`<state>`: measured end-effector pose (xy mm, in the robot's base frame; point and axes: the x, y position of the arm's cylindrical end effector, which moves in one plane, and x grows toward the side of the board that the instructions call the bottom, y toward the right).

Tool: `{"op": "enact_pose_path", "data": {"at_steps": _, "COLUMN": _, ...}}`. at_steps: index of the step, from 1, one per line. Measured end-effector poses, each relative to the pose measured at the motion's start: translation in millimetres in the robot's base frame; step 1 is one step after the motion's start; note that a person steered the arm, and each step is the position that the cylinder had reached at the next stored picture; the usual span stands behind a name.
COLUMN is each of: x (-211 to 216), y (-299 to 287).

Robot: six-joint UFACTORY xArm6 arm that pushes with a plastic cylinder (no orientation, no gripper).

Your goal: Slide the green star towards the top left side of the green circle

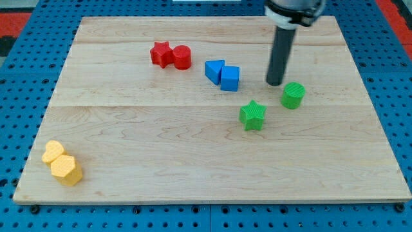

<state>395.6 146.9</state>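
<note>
- Currently green star (253,115) lies on the wooden board (193,167), right of centre, just below-left of the green circle (293,95); the two are near but apart.
- my tip (275,83) stands above-right of the star, just left of the circle's top; bare rod, holding nothing, touching neither block as far as can be seen.
- Blue triangle (214,69) and blue cube (230,78) touch, left of the tip.
- Red star (160,53) and red cylinder (182,57) touch, farther to the upper left.
- Two yellow blocks (62,163) touch at the view's bottom left.
</note>
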Motion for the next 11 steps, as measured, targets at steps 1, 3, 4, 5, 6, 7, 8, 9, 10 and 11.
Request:
{"op": "enact_pose_path", "data": {"at_steps": 1, "x": 63, "y": 9}}
{"op": "enact_pose_path", "data": {"at_steps": 3, "x": 97, "y": 0}}
{"op": "enact_pose_path", "data": {"at_steps": 4, "x": 74, "y": -33}}
{"op": "enact_pose_path", "data": {"at_steps": 5, "x": 53, "y": -8}}
{"op": "enact_pose_path", "data": {"at_steps": 6, "x": 52, "y": -43}}
{"op": "enact_pose_path", "data": {"at_steps": 7, "x": 59, "y": -96}}
{"op": "enact_pose_path", "data": {"at_steps": 8, "x": 60, "y": -150}}
{"op": "enact_pose_path", "data": {"at_steps": 9, "x": 78, "y": -176}}
{"op": "enact_pose_path", "data": {"at_steps": 10, "x": 95, "y": -128}}
{"op": "enact_pose_path", "data": {"at_steps": 11, "x": 96, "y": -57}}
